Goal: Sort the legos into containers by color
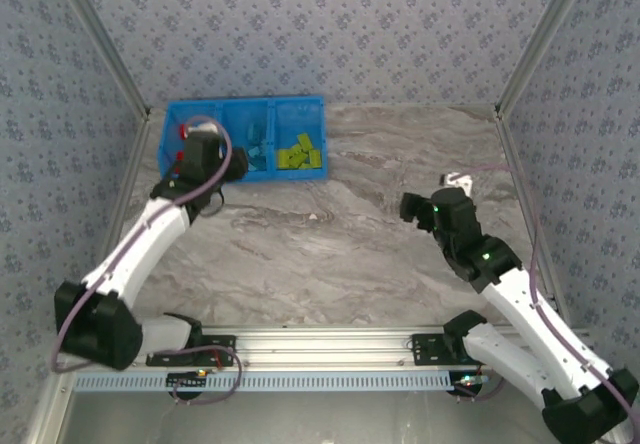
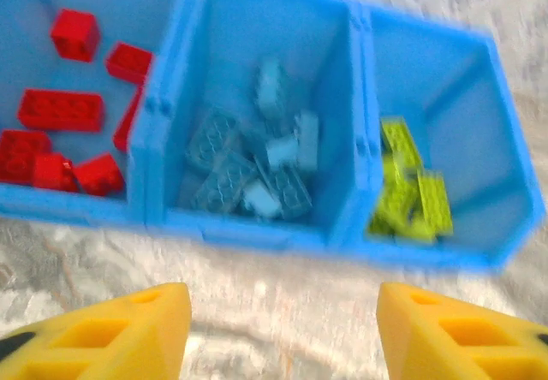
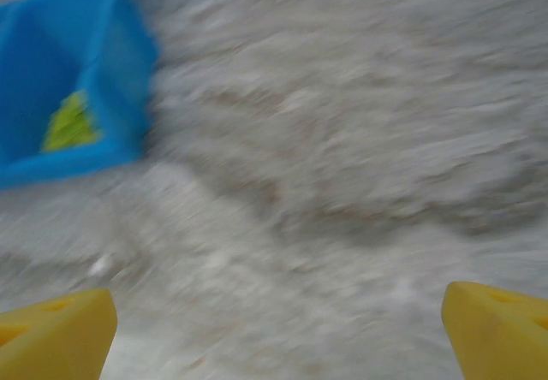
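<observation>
**A:** Top external first. We see the tray (image 1: 300,101) at the far left of the worktop (image 1: 400,254), its three bins in a row. Where do the bricks lie?

**B:** In the bins. We make out red bricks (image 1: 181,130) in the left one, blue bricks (image 1: 258,154) in the middle and green bricks (image 1: 300,154) in the right.

**A:** And the arms?

**B:** The left arm (image 1: 150,234) reaches to the tray's near wall, and the left jaws hang about where the red and middle bins meet. The right arm (image 1: 510,284) is well apart from the tray, with the right jaws over bare worktop. From up here we cannot tell how either pair stands.

**A:** Left wrist, then?

**B:** It is a little blurred. We look into all three bins. The red bricks lie scattered on the left, the blue ones are heaped in the middle, and the green ones sit in the right bin's near left part. Two yellow fingertips (image 2: 111,333) show at the bottom edge, apart, with only worktop between them. We call the left jaws released, grasping nothing.

**A:** Right wrist?

**B:** It is badly blurred. The tray's right bin sits at the upper left with a patch of green inside. Below and to its right we see marbled worktop. The yellow fingertips (image 3: 60,337) stand in the two bottom corners with nothing between them, so the right jaws are released too.
</observation>
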`<action>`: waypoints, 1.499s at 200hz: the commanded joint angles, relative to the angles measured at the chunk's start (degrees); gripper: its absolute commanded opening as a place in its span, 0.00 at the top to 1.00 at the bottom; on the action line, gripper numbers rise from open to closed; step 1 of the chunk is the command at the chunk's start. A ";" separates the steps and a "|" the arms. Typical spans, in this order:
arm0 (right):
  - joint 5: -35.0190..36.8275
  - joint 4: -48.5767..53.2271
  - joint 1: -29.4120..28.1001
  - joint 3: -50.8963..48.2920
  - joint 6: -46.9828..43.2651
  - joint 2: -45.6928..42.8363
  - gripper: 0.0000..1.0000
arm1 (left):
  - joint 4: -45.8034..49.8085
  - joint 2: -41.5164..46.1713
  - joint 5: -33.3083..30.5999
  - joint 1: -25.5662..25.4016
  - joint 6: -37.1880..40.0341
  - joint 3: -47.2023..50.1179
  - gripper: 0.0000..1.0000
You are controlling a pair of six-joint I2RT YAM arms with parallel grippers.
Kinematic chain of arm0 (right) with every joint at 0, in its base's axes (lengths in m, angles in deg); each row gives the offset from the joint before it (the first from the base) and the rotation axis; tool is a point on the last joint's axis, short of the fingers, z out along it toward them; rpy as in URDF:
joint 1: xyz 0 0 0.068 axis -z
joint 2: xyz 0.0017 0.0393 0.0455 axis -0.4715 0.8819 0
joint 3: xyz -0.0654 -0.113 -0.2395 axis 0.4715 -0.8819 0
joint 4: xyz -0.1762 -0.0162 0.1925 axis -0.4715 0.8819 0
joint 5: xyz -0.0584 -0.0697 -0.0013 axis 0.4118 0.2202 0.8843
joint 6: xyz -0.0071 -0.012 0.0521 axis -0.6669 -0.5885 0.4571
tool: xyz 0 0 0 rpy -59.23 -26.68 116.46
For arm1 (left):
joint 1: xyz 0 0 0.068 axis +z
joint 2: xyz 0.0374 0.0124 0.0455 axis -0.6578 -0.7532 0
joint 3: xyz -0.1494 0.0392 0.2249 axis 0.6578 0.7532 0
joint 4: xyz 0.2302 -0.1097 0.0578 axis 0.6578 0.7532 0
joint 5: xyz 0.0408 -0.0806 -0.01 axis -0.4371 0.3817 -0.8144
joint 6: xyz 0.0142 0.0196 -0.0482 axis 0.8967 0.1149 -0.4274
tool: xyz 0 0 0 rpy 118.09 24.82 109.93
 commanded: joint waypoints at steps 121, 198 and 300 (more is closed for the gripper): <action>-18.38 -66.36 25.90 -16.37 -25.61 40.27 0.00 | -48.14 1.54 -0.25 16.50 19.80 34.40 0.01; -18.32 -74.38 25.40 -19.92 -26.26 42.26 0.00 | -63.19 -18.16 10.11 21.69 20.98 32.48 0.01; -18.03 -74.49 25.17 -20.00 -26.39 42.22 0.00 | -63.18 -18.24 9.42 21.22 21.51 32.32 0.01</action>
